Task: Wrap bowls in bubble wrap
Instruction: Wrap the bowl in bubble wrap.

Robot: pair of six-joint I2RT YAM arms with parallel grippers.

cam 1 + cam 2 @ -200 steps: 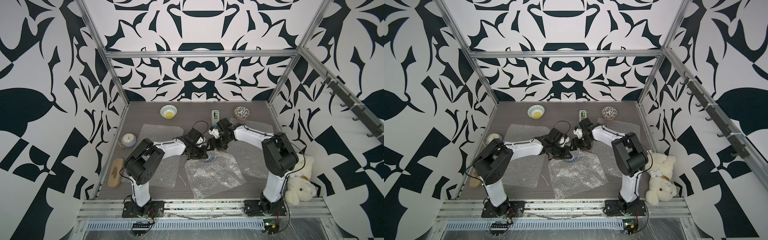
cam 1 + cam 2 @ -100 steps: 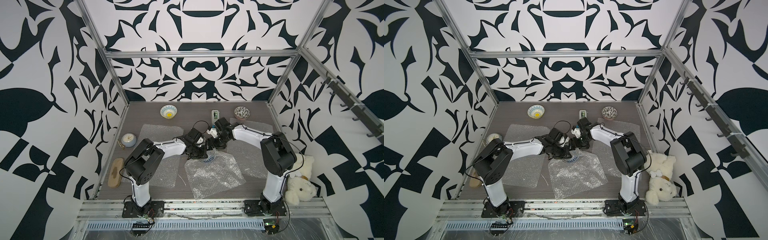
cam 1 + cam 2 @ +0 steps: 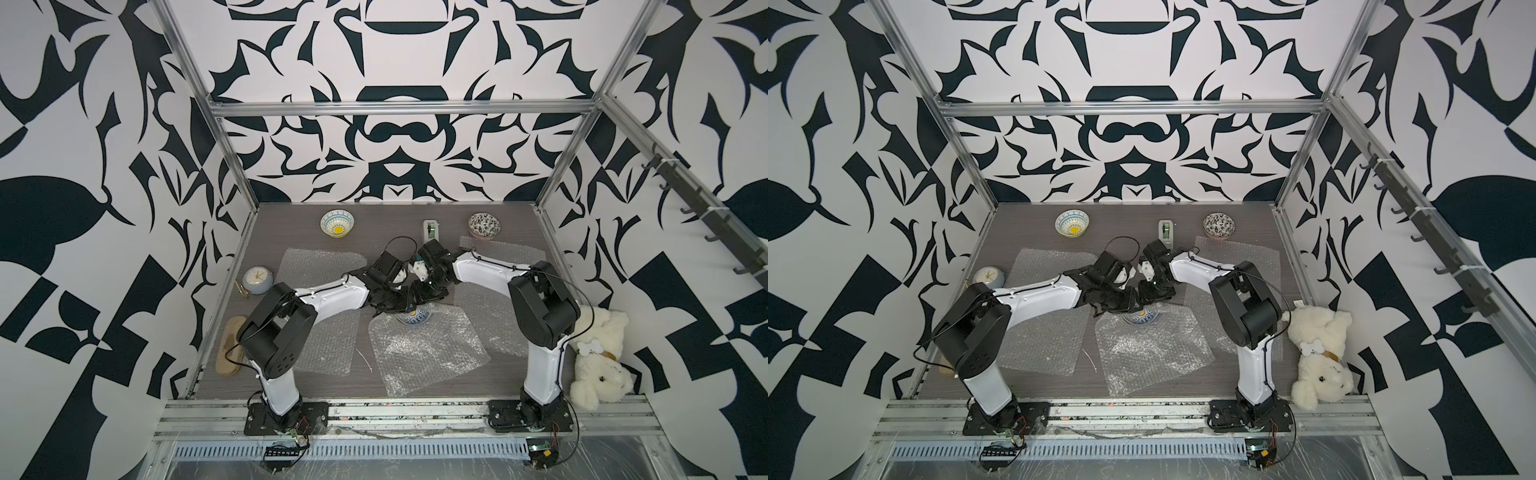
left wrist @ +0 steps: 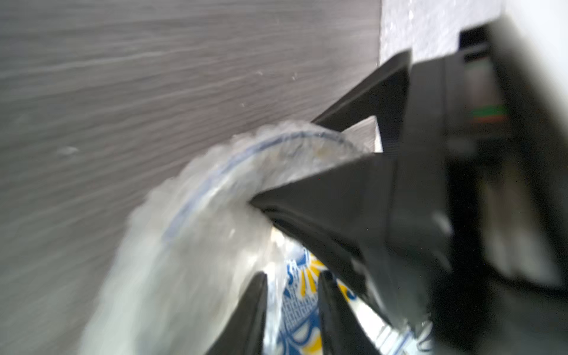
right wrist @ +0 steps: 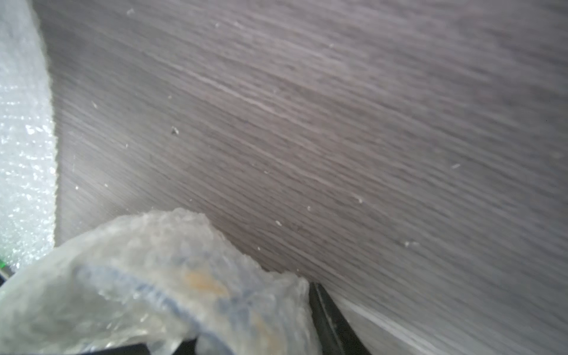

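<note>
Left edge: clock (image 3: pixel 257 280) on the table, beside the left bubble-wrap sheet (image 3: pixel 320 332), which lies flat.
Far left: white bowl with yellow centre (image 3: pixel 337 223), unwrapped.
Centre: blue-and-yellow bowl (image 3: pixel 414 319) at the far edge of the middle sheet (image 3: pixel 428 353), with film drawn up over its rim.
Left gripper (image 4: pixel 292 316): fingers parted above the bowl.
Right gripper (image 4: pixel 285 159): jaws astride the film-covered rim; whether they pinch it cannot be told.
Far right: floral bowl (image 3: pixel 484 225), unwrapped, near the right sheet (image 3: pixel 498 316).

I see the blue-and-yellow bowl (image 3: pixel 413 319) in front of the tape dispenser (image 3: pixel 431 230), bubble wrap (image 3: pixel 428 353) over its rim; the white bowl (image 3: pixel 337 222) and floral bowl (image 3: pixel 484 225) flank the dispenser.
</note>
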